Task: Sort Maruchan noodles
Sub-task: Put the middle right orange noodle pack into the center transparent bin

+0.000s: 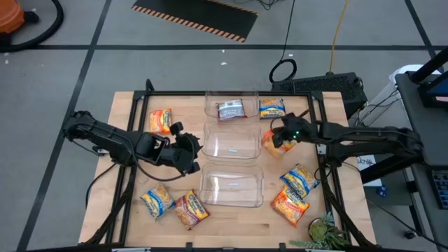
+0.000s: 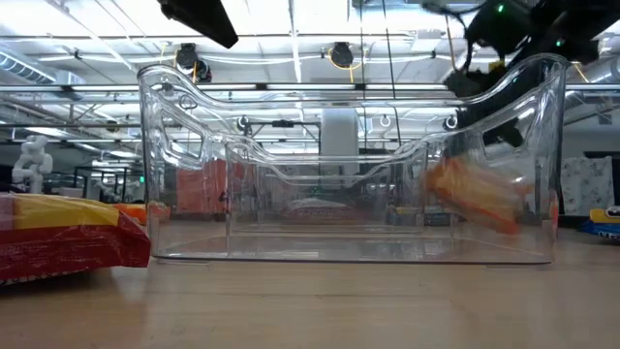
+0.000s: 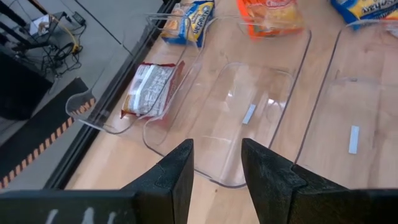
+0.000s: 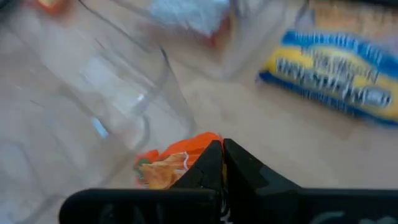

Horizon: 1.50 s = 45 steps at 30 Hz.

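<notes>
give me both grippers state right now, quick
left gripper: open, holding nothing, just left of the middle clear bin.
right gripper: shut on the orange noodle packet, beside that bin.

The tabletop (image 1: 126, 210) is pale, smooth wood with visible plank seams. Three bins (image 1: 231, 143) are clear, glossy plastic catching light. The noodle packets (image 1: 157, 203) are shiny, crinkled film. Ahead of the left jaws, the reddish-brown packet (image 3: 149, 90) glints.

Orange packet (image 1: 271, 142); blue-and-yellow packet (image 1: 272, 108)
</notes>
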Each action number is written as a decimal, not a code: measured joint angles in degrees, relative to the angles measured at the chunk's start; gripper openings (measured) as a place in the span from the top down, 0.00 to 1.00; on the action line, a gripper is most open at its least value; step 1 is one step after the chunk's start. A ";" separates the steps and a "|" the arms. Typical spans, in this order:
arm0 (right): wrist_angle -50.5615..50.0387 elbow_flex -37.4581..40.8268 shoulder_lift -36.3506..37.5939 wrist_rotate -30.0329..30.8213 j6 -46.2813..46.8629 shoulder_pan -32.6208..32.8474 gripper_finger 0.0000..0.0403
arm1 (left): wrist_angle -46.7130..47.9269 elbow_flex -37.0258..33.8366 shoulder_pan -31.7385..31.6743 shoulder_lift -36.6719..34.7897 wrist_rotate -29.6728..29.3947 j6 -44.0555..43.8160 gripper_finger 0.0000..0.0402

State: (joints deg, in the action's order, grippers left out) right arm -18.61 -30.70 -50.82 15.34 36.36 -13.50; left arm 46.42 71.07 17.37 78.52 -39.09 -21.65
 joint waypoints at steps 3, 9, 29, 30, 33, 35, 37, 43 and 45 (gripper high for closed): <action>-0.07 -1.47 2.53 0.96 -1.35 0.79 1.00 | -0.07 -0.40 0.09 0.00 -0.02 -1.47 0.65; -0.09 -4.02 5.25 1.22 -3.35 1.62 1.00 | -0.07 -3.07 0.42 0.02 0.07 -3.66 0.65; 28.96 -5.94 5.04 3.91 -15.26 9.28 1.00 | -0.03 -5.09 1.62 0.02 2.70 -8.89 0.65; 30.85 -5.96 4.67 3.87 -15.76 9.93 1.00 | -0.01 -5.09 1.94 0.02 2.74 -8.94 0.65; 36.23 -5.98 2.60 0.59 -17.11 11.08 1.00 | 0.02 -5.09 3.07 0.02 2.95 -8.90 0.65; 40.40 -5.98 0.31 -3.60 -17.54 11.24 1.00 | 0.02 -5.09 3.85 0.02 3.14 -8.79 0.65; 43.65 -5.98 -2.44 -7.21 -17.31 11.27 1.00 | 0.05 -5.09 4.53 0.02 3.15 -8.70 0.65; 48.94 -5.98 -10.07 -14.13 -16.74 9.63 1.00 | 0.06 -5.09 5.27 0.02 3.23 -7.40 0.65; 48.87 -5.98 -11.68 -17.83 -15.74 8.66 1.00 | 0.05 -5.09 5.27 0.02 3.22 -6.90 0.65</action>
State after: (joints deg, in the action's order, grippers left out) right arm 30.27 -36.69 -62.50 -2.49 20.62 -4.84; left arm 46.47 65.98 22.63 78.54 -35.87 -28.55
